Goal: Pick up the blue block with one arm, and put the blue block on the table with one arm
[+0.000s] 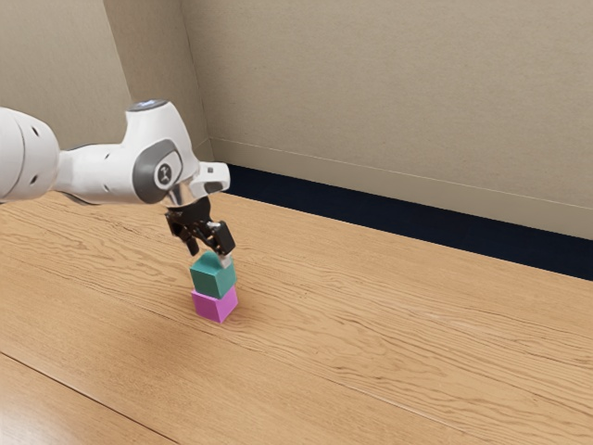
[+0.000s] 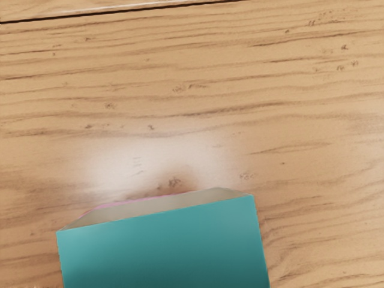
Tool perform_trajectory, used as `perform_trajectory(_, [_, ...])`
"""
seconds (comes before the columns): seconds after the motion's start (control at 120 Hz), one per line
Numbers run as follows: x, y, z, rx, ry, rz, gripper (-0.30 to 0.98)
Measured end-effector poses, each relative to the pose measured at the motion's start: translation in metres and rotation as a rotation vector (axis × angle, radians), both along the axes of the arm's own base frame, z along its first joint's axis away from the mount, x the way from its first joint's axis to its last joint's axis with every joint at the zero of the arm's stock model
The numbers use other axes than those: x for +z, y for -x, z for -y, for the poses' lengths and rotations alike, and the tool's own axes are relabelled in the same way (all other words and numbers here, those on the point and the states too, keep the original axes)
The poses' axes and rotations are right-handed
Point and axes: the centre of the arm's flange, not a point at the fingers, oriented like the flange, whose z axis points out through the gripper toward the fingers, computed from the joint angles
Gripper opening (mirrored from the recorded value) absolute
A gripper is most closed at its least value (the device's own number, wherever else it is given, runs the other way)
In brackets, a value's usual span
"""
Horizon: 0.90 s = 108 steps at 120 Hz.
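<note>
Blue block [image 2: 165,249], rather teal, is looming nearest in the wrist view, bare desk [image 2: 192,84] spreading beyond.

Exterior view: it's sitting atop a pink block [image 1: 215,305], probably supported by it, presenting its top to the jaws. Whether they're gripping, cannot tell.

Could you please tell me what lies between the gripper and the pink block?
The teal block lies there, above the pink block, in the exterior view.
</note>
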Motion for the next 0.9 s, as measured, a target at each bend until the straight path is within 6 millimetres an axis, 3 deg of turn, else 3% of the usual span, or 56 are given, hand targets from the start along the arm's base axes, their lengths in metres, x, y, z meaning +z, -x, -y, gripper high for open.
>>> perform_trajectory(0.5, [-0.024, -0.004, -0.001, 0.075, -0.020, -0.016, 0.69])
perform_trajectory(0.9, [-0.030, -0.005, -0.002, 0.102, -0.031, -0.021, 0.69])
